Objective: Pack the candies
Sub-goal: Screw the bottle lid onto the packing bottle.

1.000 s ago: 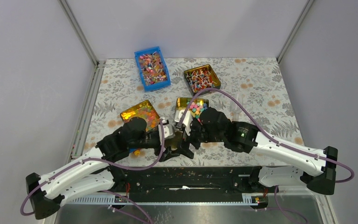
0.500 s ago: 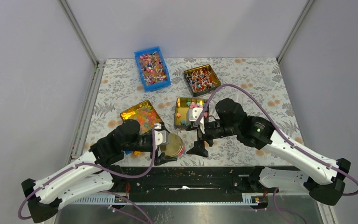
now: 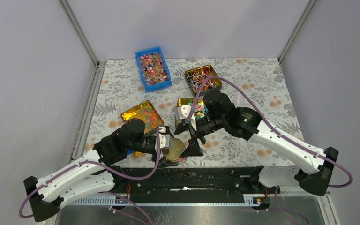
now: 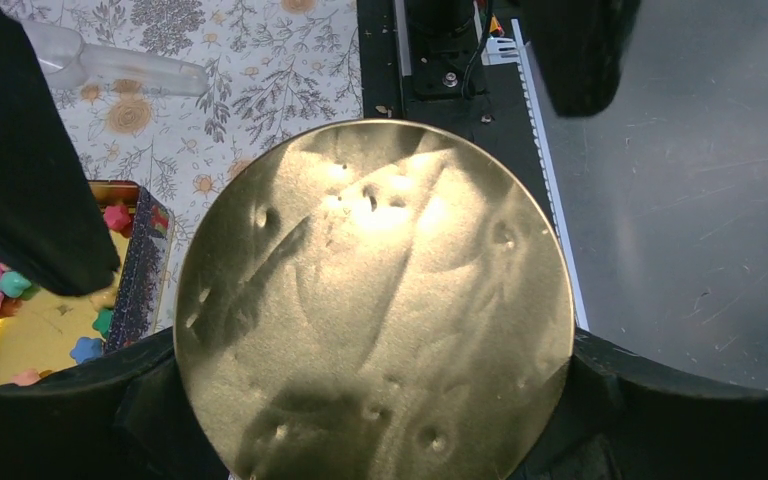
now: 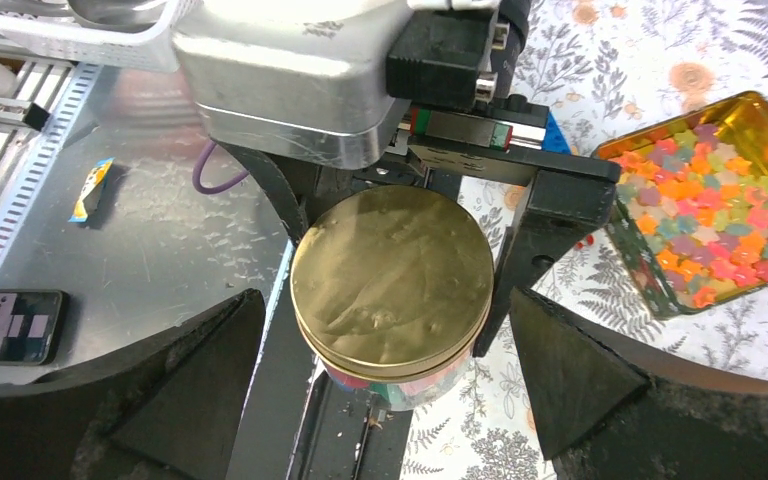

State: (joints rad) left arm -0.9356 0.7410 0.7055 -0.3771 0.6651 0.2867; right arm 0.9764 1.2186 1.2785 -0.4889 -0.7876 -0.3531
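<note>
Your left gripper (image 3: 167, 143) has its jaws clamped on the sides of the jar (image 5: 390, 265). The gold lid is on, and the candies (image 5: 400, 385) show through the clear wall below it. More lie in the centre tin (image 4: 148, 265). Your right gripper (image 3: 188, 138) hangs just beside the jar, jaws spread wide and empty.

The jar is held by the near edge of the table (image 3: 262, 84), so a slipped grip would likely drop it onto the metal below. A clumsy close from the right could knock the lid askew; you cannot tell how firmly it sits.

Count: 1 jar, 3 gold tins, 1 blue bin (image 3: 153, 69), 2 grippers.
</note>
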